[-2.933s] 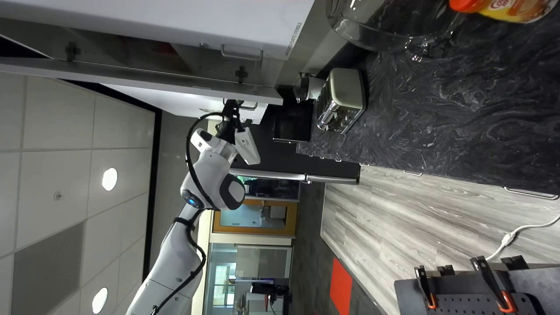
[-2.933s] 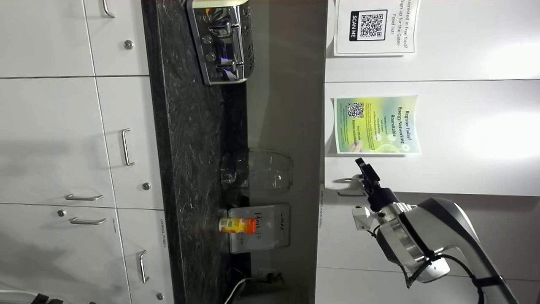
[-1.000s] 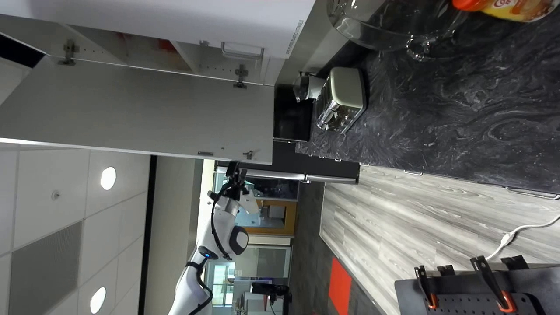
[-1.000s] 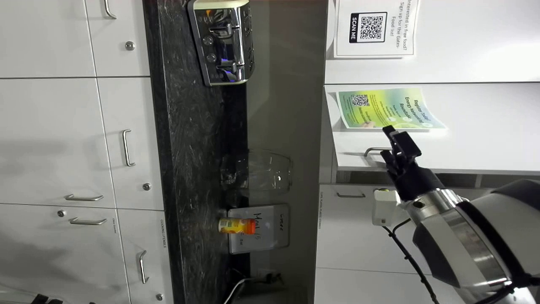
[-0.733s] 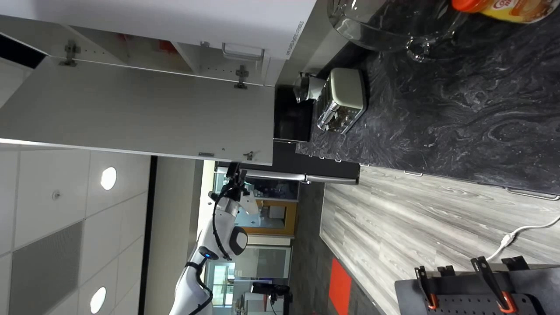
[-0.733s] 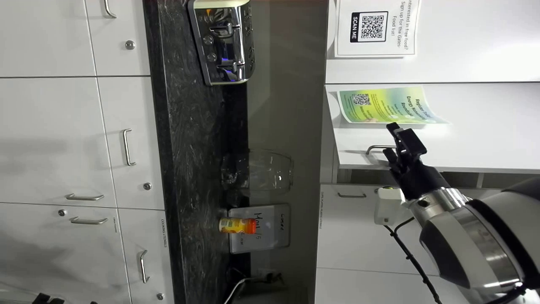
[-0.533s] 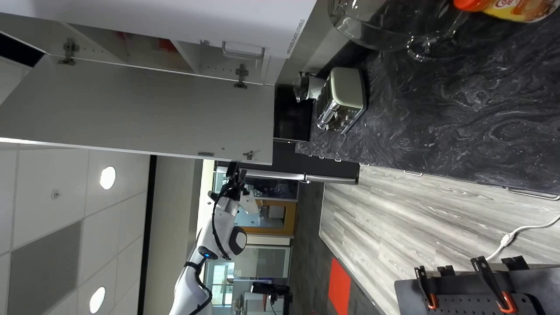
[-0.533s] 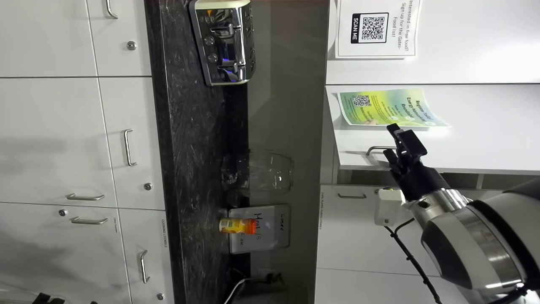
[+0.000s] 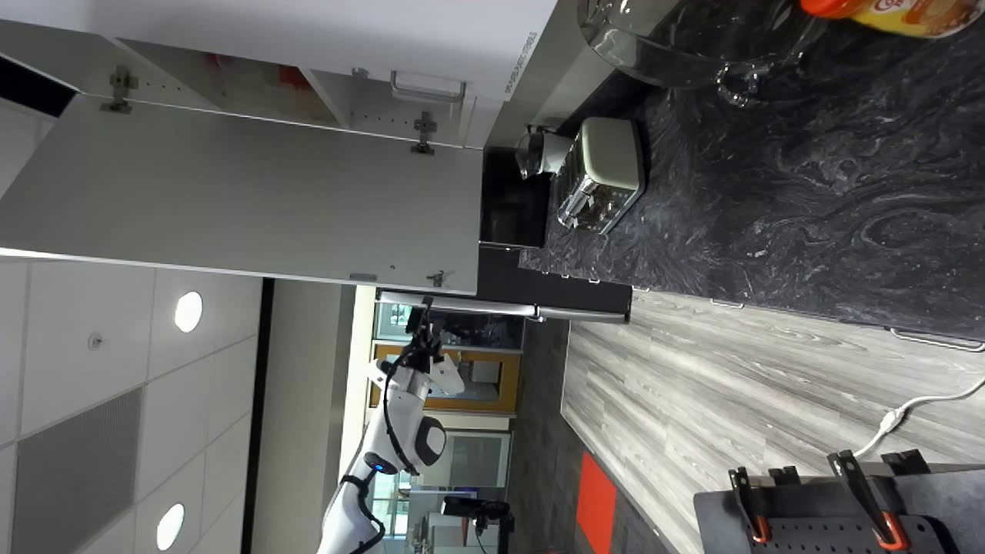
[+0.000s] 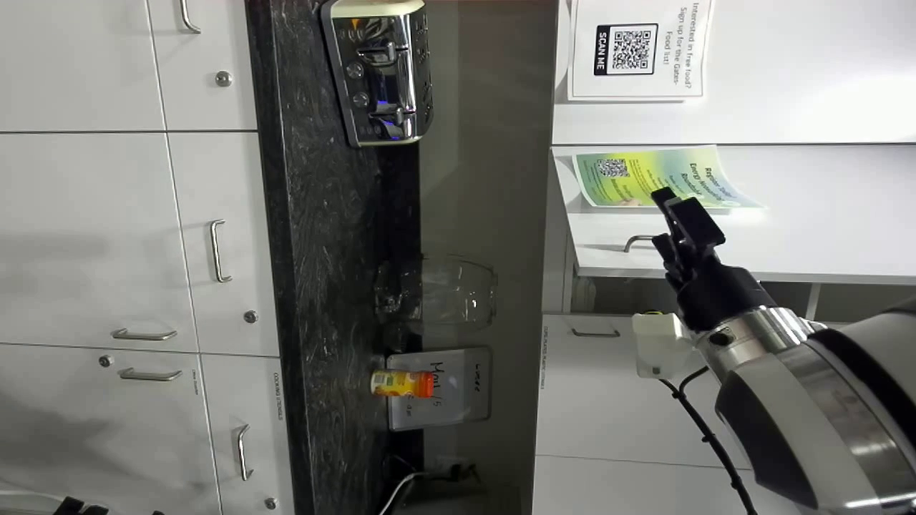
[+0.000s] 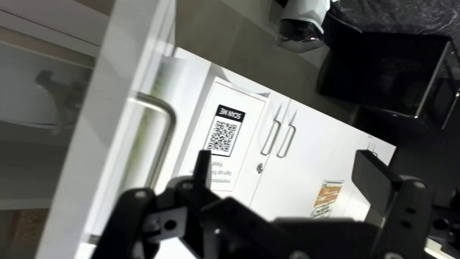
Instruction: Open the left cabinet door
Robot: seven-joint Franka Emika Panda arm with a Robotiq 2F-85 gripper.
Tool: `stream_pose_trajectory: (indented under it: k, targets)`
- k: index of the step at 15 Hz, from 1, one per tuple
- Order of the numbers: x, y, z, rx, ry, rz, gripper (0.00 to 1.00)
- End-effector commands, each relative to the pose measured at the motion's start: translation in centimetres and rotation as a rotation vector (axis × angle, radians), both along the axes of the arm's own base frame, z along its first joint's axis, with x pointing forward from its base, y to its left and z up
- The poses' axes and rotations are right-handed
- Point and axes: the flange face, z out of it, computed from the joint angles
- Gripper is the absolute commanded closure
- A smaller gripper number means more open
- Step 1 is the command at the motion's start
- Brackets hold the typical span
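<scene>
Cabinet door (image 9: 254, 192), open on two hinges (image 9: 423, 132); one gripper (image 11: 287, 163), two fingers (image 11: 372, 176) wide apart, near one handle (image 11: 164, 144), contact unclear.

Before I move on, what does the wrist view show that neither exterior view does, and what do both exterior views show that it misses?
Wrist view only: the leaflet with an orange picture and the round lock beside the SCAN ME sheet.
In both exterior views only: the toaster, the yellow jar and the clear container.
Shared by all: the left cabinet door, standing open, the open gripper, and part of the dark countertop.
</scene>
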Motion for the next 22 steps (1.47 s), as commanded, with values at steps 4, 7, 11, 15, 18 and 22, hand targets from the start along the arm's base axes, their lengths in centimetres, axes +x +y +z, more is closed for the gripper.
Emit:
stream_pose_trajectory:
  k: [4,7,11,15,18,22]
  targets:
    - [-1.4,5.6,-2.2,-0.124,-0.094,-0.051,0.0]
    - [-1.4,4.0,-0.7,-0.148,-0.112,-0.07,0.0]
    - [-1.5,-0.5,1.6,-0.168,-0.085,-0.07,0.0]
    - [-2.8,-4.0,1.7,-0.155,-0.021,-0.031,0.0]
    - [-4.2,-5.5,1.6,-0.126,0.013,0.003,0.0]
    - [-5.5,-7.3,2.2,-0.078,0.034,0.032,0.0]
